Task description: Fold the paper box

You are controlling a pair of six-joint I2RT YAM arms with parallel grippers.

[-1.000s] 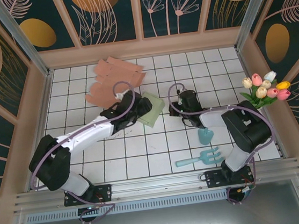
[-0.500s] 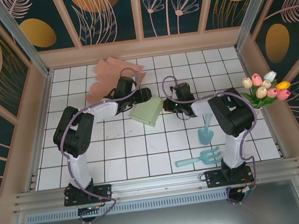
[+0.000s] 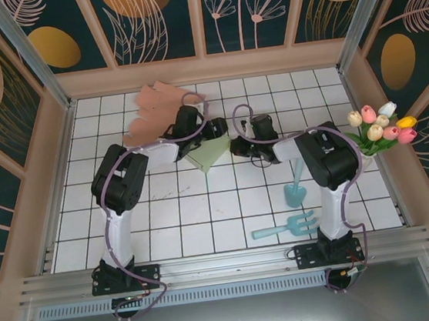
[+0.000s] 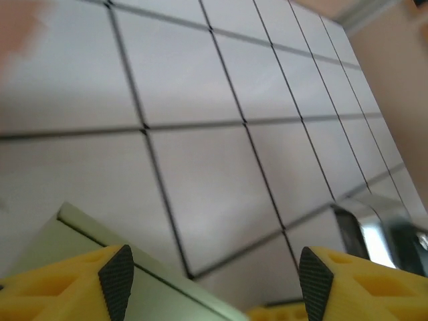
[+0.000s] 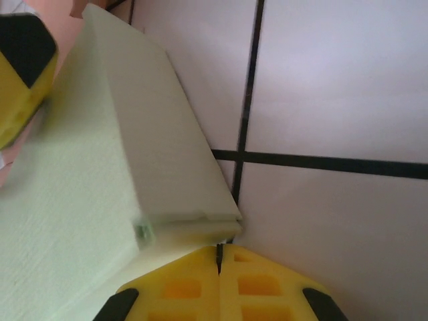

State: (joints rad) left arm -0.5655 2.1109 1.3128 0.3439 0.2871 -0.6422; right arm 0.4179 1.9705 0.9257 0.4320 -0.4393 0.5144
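**Tiled table (image 3: 205, 216): box shoved back**

The green paper box (image 3: 207, 153) now lies farther from the arm bases than a second ago. The left gripper (image 4: 214, 277) is open over its edge. The right gripper (image 5: 219, 257), closed and empty, sits at its corner. Folding looks unfinished.

Setting: a robot test cell in a lab. Indicators: a white grid-tiled desk (image 3: 167, 220) enclosed by printed leaf-pattern wall panels (image 3: 152, 20) on aluminium posts (image 3: 26, 50), with the left arm (image 3: 116, 179) and right arm (image 3: 324, 159) bolted to a metal rail (image 3: 226, 266) (near edge of the desk).
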